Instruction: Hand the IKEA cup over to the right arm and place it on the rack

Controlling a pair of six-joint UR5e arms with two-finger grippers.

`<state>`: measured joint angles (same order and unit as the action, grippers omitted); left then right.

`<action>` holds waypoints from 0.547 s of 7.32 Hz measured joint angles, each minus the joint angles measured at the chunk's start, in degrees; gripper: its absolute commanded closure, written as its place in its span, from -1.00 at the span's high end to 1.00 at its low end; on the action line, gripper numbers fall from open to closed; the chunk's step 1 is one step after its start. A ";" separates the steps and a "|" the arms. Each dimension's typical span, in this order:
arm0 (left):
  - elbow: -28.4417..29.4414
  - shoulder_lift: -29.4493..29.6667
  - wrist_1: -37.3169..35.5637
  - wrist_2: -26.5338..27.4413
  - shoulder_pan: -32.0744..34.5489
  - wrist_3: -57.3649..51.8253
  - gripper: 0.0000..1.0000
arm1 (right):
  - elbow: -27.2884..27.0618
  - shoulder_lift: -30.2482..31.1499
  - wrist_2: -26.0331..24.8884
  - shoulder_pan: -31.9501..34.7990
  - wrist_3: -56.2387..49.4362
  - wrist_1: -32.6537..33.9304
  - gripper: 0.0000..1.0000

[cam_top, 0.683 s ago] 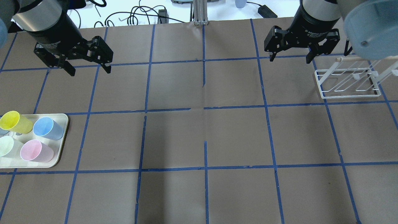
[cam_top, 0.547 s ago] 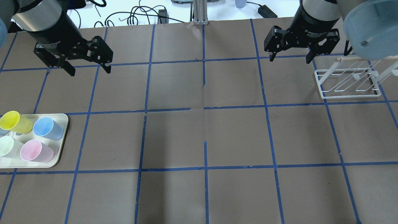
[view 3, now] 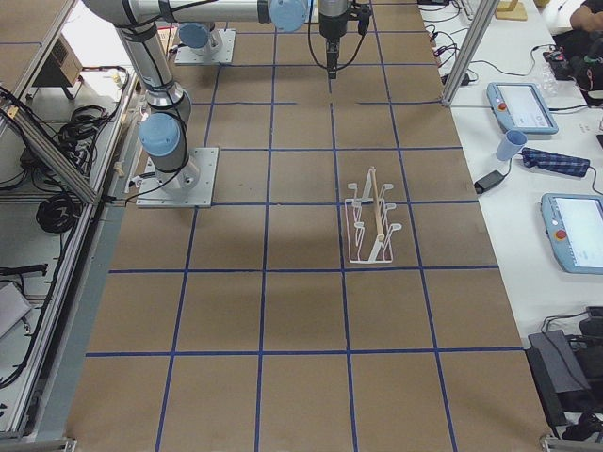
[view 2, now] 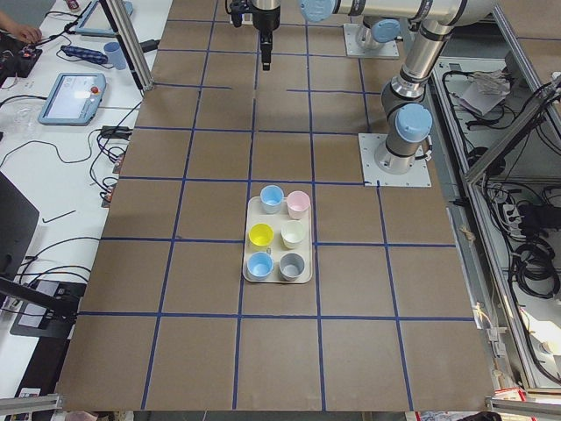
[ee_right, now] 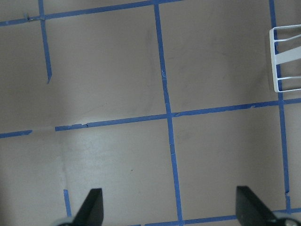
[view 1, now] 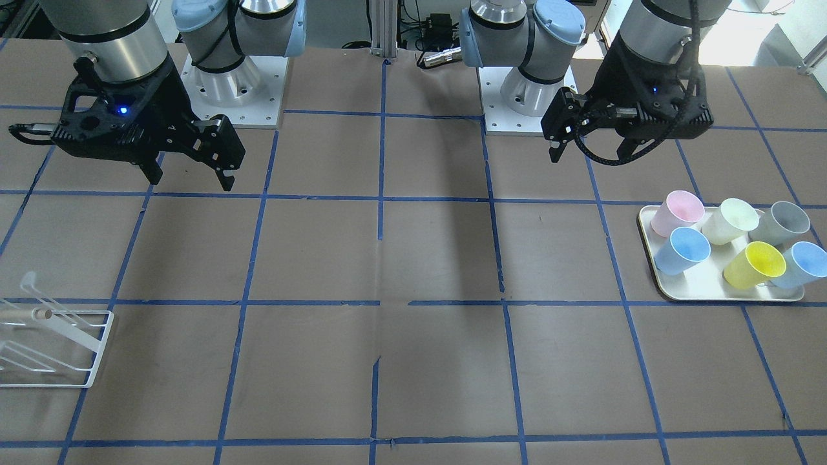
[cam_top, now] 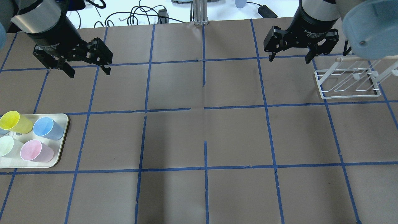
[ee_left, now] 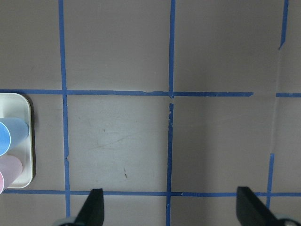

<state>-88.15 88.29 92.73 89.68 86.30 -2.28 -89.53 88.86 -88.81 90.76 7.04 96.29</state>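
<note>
The bright yellow IKEA cup (cam_top: pixel 14 122) stands upright on the cream tray (cam_top: pixel 63 137) at the table's left, among other cups; it also shows in the front view (view 1: pixel 756 265) and the left side view (view 2: pixel 261 234). My left gripper (cam_top: pixel 90 73) hangs open and empty above the table, beyond the tray; its wrist view shows open fingertips (ee_left: pixel 94 209) over bare table. My right gripper (cam_top: pixel 289 60) is open and empty, just left of the white wire rack (cam_top: pixel 348 82). The rack holds nothing (view 1: pixel 45 342).
Two light blue cups (view 1: pixel 681 250), a pink cup (view 1: pixel 676 212), a pale cream cup (view 1: pixel 729 221) and a grey cup (view 1: pixel 782 223) share the tray. Blue tape lines grid the brown table. Cables and a tablet lie beyond the far edge.
My left gripper has shifted very slightly. The right gripper, the cups and the rack have not moved.
</note>
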 measured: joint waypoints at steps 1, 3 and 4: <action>-0.23 0.02 -0.01 0.16 -0.28 -0.92 1.00 | 0.00 -0.05 -0.02 0.01 -0.01 0.10 1.00; -0.51 0.84 0.00 0.08 -3.17 -5.40 1.00 | -0.02 -0.09 -0.03 0.02 0.00 0.20 1.00; -0.74 1.49 0.07 -0.13 -6.28 -8.99 1.00 | -0.02 -0.09 -0.01 0.01 0.03 0.20 1.00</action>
<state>-88.89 89.78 92.80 89.55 80.01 -11.27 -89.56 88.77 -88.82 90.78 7.07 96.48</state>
